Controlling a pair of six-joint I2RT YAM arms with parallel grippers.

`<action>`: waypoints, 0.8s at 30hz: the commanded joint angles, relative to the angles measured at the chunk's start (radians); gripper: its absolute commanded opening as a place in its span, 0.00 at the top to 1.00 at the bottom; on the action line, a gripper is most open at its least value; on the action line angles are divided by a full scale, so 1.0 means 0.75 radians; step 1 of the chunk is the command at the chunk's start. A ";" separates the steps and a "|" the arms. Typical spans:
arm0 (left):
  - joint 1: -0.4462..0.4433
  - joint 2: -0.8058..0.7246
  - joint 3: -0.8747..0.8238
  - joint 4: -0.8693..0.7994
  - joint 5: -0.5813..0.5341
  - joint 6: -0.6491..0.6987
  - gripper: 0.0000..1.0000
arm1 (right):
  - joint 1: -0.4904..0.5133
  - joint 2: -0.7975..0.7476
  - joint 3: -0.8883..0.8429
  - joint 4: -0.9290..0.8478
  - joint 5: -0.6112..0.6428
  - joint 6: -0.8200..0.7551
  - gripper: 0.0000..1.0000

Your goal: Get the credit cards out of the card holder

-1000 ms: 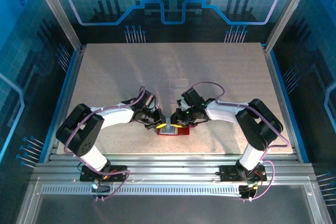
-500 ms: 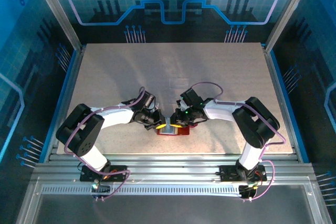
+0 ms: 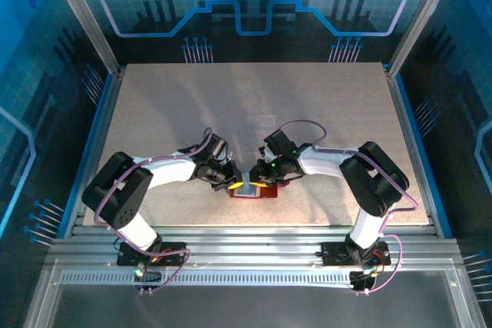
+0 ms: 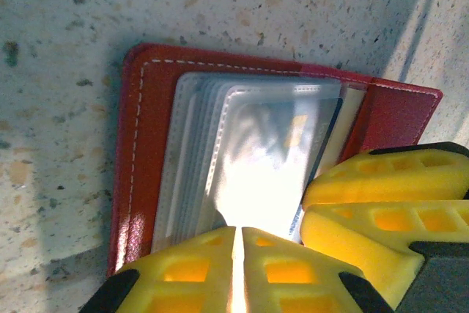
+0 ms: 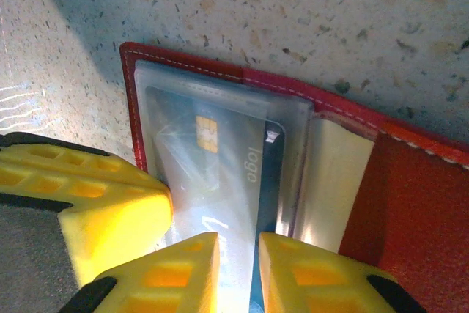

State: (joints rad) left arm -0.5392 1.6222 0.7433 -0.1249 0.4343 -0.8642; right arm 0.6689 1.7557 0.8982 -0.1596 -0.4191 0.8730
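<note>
The red card holder lies open near the table's front edge, between both grippers. In the left wrist view its stacked clear pockets lie on the red leather. My left gripper is slightly open, with its tips on the top pocket's near edge. A dark blue credit card with a gold chip sits inside a clear pocket. My right gripper has its yellow fingers a little apart, their tips on that card's near end. Any other credit cards are hidden in the pockets.
The speckled table stretches bare behind the holder. Blue-lit walls and metal rails enclose it. The two grippers crowd each other: the right fingers show beside the left ones, and a left finger sits next to the right ones.
The right arm's elbow has edged slightly left, and its fingers are about as open as before. The left arm and the holder have stayed put.
</note>
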 commanded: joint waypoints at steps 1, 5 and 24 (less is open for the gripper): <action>0.011 0.021 -0.015 -0.003 0.013 0.001 0.89 | 0.018 0.001 0.031 -0.078 0.052 -0.025 0.77; 0.010 0.022 -0.015 -0.001 0.015 0.000 0.89 | 0.018 -0.018 0.045 -0.110 0.071 -0.038 0.76; 0.009 -0.035 0.064 -0.104 0.004 0.065 0.88 | 0.012 -0.130 0.059 -0.144 0.070 -0.031 0.76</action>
State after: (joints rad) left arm -0.5392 1.6218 0.7685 -0.1600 0.4343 -0.8486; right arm 0.6693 1.6775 0.9245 -0.2386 -0.3740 0.8597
